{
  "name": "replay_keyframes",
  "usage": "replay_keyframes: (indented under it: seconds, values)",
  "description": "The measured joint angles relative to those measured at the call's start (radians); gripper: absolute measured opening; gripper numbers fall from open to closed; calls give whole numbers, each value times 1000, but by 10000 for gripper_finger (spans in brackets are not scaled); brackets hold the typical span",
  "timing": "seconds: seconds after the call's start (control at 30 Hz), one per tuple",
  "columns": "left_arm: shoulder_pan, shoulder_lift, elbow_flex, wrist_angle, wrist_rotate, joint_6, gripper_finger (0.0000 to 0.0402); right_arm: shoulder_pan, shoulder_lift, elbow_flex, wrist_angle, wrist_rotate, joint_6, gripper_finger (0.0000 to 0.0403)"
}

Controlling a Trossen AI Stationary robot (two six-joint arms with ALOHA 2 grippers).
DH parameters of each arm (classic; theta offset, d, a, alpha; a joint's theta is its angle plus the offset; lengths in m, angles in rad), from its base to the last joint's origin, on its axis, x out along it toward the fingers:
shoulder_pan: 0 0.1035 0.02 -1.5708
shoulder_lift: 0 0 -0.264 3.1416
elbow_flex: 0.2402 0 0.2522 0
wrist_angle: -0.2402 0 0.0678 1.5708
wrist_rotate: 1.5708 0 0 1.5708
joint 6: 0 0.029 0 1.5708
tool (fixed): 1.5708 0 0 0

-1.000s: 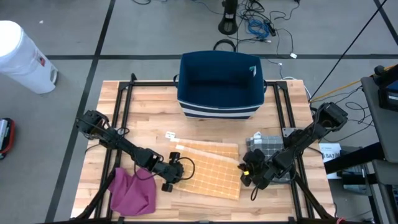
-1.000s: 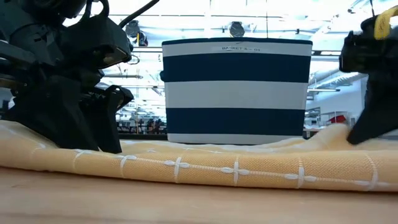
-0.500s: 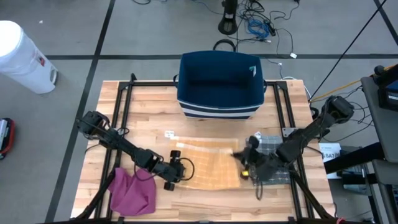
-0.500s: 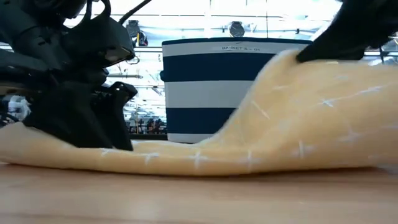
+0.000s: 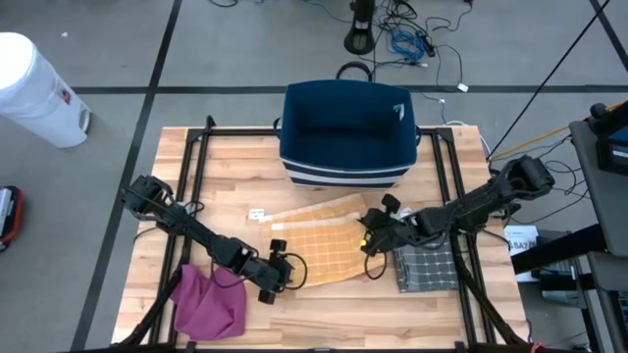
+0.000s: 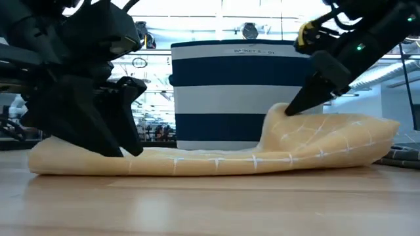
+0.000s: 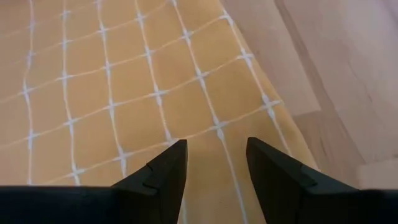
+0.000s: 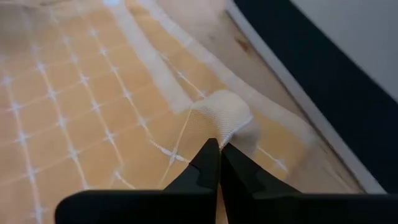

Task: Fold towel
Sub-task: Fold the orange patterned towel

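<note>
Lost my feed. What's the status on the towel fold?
Right tool shut on towel corner, carrying it leftward. Left tool open, pressing the other end. Basket behind, clear of it.

Yellow grid-patterned towel, partly folded on the wooden table.

The towel (image 5: pixel 319 245) is a soft orange-yellow cloth crossed by thin white lines in a square grid. It lies mostly flat near the table's middle, just in front of the navy basket. Its right edge is lifted and doubled back toward the left, so that side rises in a rounded hump (image 6: pixel 328 134) while the left part stays low and flat (image 6: pixel 85 160). One pinched corner (image 8: pixel 224 115) stands up as a small pale bunch above the lower layer.
</note>
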Motion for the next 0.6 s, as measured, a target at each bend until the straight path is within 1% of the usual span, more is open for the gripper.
replay_keyframes:
  seconds: [0.07,0.17,0.37,0.47,0.6]
  values:
    - [0,-1,0,0,-18,1,174,-1,22,0,55,-21,-43,0]
    - [0,-1,1,0,-68,2,174,-1,41,0,90,-22,-63,0]
    - [15,-2,2,-9,-136,2,174,-52,50,0,97,-20,-88,0]
    - [21,-2,2,-23,-184,1,174,-74,50,0,103,-21,-123,0]
    - [21,-3,2,-24,-220,1,174,-95,49,0,111,-13,-178,0]
